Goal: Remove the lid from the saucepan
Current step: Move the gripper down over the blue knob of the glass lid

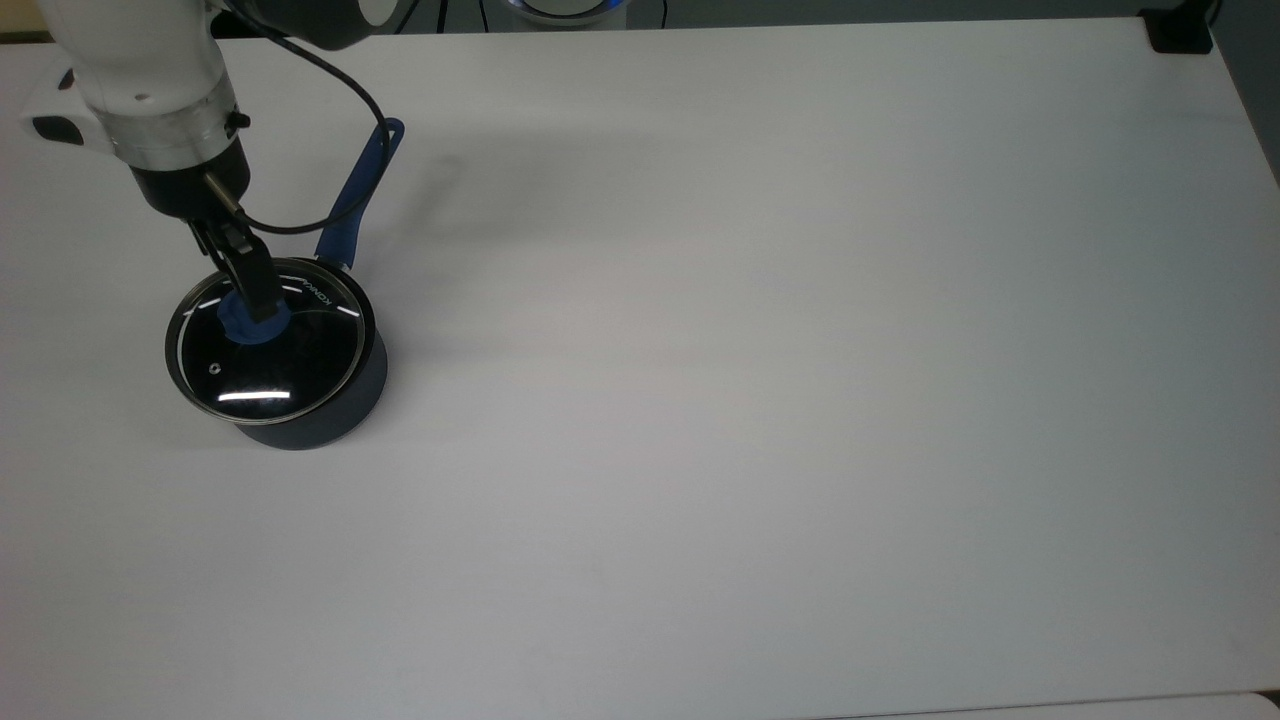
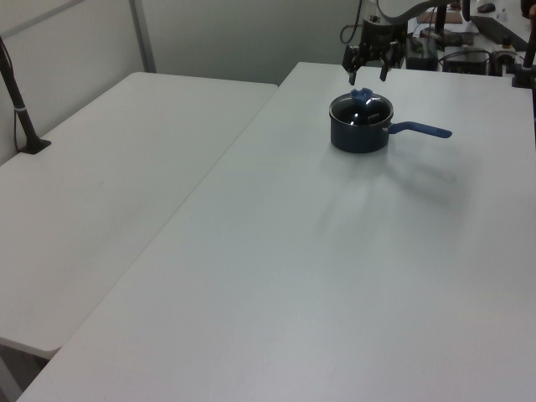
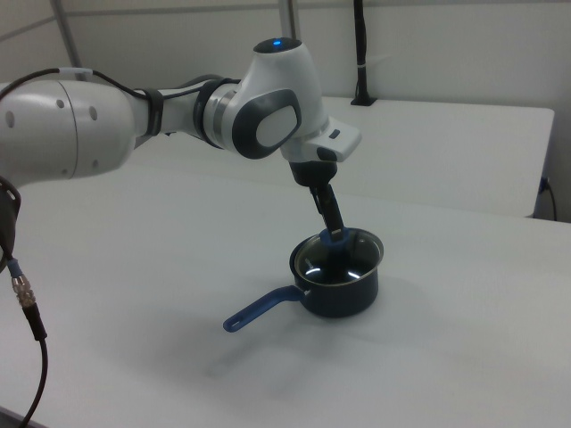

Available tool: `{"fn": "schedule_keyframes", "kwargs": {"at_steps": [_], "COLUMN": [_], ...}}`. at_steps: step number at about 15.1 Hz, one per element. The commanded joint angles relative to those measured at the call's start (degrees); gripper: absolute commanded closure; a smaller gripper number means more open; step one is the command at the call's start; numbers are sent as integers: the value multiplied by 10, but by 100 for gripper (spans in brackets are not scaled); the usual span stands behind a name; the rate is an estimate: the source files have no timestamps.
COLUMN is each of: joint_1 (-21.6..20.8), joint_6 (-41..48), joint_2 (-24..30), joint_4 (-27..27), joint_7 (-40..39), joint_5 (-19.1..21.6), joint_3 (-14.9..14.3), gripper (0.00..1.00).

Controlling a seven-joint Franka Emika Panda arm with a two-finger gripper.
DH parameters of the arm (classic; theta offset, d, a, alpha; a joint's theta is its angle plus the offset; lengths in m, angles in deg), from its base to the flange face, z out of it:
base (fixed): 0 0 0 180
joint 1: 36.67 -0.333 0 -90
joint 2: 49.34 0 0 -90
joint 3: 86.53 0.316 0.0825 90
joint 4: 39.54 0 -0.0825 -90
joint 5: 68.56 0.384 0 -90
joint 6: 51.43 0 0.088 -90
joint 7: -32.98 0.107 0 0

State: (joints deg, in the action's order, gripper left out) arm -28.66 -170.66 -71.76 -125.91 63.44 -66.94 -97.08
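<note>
Saucepan (image 1: 300, 400), small and dark navy, stands on the white tabletop (image 1: 760, 400) toward nine o'clock in the top view, its long blue handle (image 1: 355, 205) running up toward one o'clock and ending in a hole. Seated on the pan is the lid (image 1: 268, 345), a clear glass disc with a thin metal rim, its blue knob (image 1: 248, 318) at the centre and a small steam vent (image 1: 212, 368) toward seven o'clock of the knob. The arm's end effector (image 1: 252, 292) hangs directly above the knob, pointing down at it; in the left view its two fingers (image 2: 349, 59) stand spread wide, one to each side above the knob and not closed on it. In the right view the white arm (image 3: 134, 116) reaches in from nine o'clock, and the handle points toward eight o'clock.
</note>
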Motion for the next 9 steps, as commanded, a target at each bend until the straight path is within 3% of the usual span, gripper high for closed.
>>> {"fn": "schedule_keyframes", "kwargs": {"at_steps": [1, 7, 9], "joint_1": [-6, -19, -19], "joint_6": [-17, -36, -35], "joint_2": [-20, -45, -45], "joint_4": [6, 14, 14], "joint_7": [18, 29, 27], "joint_5": [-4, -7, -7], "joint_3": [1, 0, 0], "gripper": [8, 9, 18]}}
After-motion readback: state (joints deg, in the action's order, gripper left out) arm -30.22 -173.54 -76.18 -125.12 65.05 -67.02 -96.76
